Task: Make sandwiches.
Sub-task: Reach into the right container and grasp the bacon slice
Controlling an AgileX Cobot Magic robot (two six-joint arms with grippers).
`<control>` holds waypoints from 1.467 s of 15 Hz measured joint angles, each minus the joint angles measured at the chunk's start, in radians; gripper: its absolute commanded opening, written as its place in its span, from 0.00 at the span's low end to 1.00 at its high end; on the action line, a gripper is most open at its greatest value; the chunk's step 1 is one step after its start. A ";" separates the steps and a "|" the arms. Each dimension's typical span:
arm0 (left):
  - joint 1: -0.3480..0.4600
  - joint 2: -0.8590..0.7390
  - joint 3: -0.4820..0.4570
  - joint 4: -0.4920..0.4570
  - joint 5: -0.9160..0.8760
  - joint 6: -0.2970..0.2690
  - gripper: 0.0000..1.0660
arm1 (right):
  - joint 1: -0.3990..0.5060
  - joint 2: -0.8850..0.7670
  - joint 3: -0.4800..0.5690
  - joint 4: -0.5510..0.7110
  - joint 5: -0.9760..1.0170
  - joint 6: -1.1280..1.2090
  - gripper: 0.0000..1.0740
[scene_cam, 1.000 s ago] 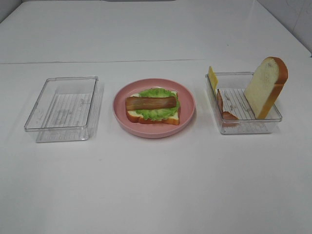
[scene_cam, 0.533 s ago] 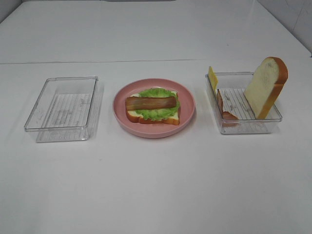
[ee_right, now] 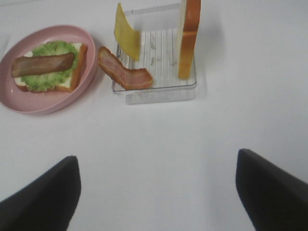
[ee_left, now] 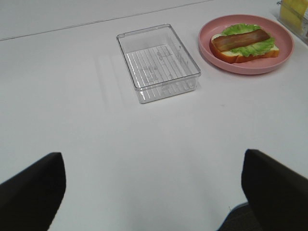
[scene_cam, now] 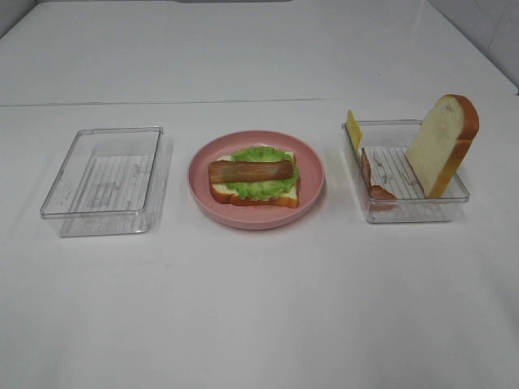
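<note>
The left jaws are released: they stand wide apart at the near edge of the white tabletop point(scene_cam: 259, 308) with nothing between them, well short of everything else. Furthest left on the tabletop lies a clear plastic tray point(scene_cam: 104, 224) with a ribbed floor. In the middle sits the pink plate point(scene_cam: 256, 224), carrying the half-built sandwich: a bread slice point(scene_cam: 268, 199) lies flat, a ruffled lettuce leaf point(scene_cam: 261, 189) lies on it, and a bacon strip point(scene_cam: 251, 171) lies crosswise on top. To the right stands a second clear tray point(scene_cam: 409, 212). A yellow cheese slice point(scene_cam: 353, 128) stands on edge at its left wall, poking above the rim. A second bacon strip point(scene_cam: 375, 185) leans along the same wall. A second bread slice point(scene_cam: 438, 142) stands tilted against the right wall, rising well above the rim. The right jaws are likewise released, spread wide over bare tabletop near this tray, gripping nothing.
</note>
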 measured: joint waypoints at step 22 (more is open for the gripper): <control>0.000 0.000 0.000 0.000 -0.001 0.000 0.88 | 0.203 1.322 -1.076 0.057 0.445 -0.006 0.64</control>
